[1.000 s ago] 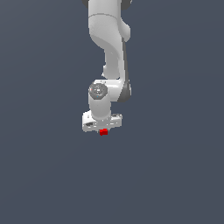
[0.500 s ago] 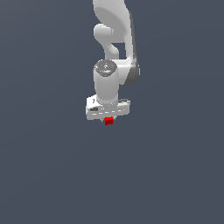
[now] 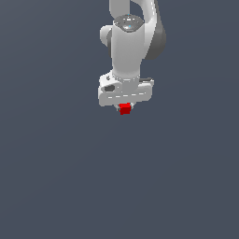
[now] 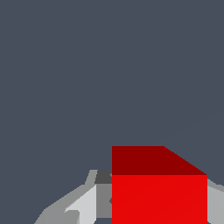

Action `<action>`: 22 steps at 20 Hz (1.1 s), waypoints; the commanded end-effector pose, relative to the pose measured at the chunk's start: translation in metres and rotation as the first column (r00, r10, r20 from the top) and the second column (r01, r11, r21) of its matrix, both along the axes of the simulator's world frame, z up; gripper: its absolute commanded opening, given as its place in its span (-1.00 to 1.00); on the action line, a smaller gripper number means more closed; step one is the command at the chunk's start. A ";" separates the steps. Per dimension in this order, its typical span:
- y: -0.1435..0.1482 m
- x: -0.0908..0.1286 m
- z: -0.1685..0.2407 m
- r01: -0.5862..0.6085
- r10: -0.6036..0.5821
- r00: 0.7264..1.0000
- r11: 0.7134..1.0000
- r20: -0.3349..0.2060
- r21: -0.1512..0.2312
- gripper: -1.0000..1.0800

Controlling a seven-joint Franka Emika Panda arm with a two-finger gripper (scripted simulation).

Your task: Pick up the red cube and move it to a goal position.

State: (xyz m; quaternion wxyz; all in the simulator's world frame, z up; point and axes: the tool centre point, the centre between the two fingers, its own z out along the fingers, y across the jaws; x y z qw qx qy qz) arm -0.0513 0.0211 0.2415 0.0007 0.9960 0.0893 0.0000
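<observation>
**One Arm, One Cube, Held Aloft**

I am watching one white arm point(image 3: 133, 37) reaching down from the top of the exterior view, and I am counting one tool point(image 3: 124, 110) at its end and one red cube point(image 3: 124, 109) in the scene. The tool is gripping the red cube: its fingers are closing against the cube's sides, parted only as wide as the cube, and the cube is peeking out just beneath the broad white body of the tool. Everything around it is showing as plain dark grey-blue, and I cannot tell from the pictures whether a table is lying under it.

The exterior view is giving me the lower part of the arm, its rounded joint at the top and the tool's flat body, with the cube appearing as a small red spot below. The wrist view is showing none of the arm; there the red cube point(image 4: 159, 188) is filling the lower part of the picture, a darker red face above a brighter one, with a grey finger point(image 4: 83, 205) pressing in at one side and a sliver of the other finger at the opposite side.
</observation>
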 end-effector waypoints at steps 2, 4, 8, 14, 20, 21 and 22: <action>0.013 -0.008 0.037 0.000 0.000 1.000 1.000 0.000 0.000 -1.00; 0.020 -0.011 0.056 0.000 0.000 1.000 1.000 0.000 0.000 -1.00; 0.032 -0.017 0.089 0.000 0.000 1.000 1.000 0.000 0.000 -1.00; 0.045 -0.022 0.122 0.000 0.000 1.000 1.000 0.000 0.001 -1.00; 0.050 -0.023 0.136 0.000 0.000 1.000 1.000 0.000 0.001 -1.00; 0.050 -0.023 0.136 0.000 0.000 1.000 1.000 0.000 0.001 -1.00; 0.049 -0.022 0.136 0.001 -0.001 1.000 1.000 0.000 0.001 -1.00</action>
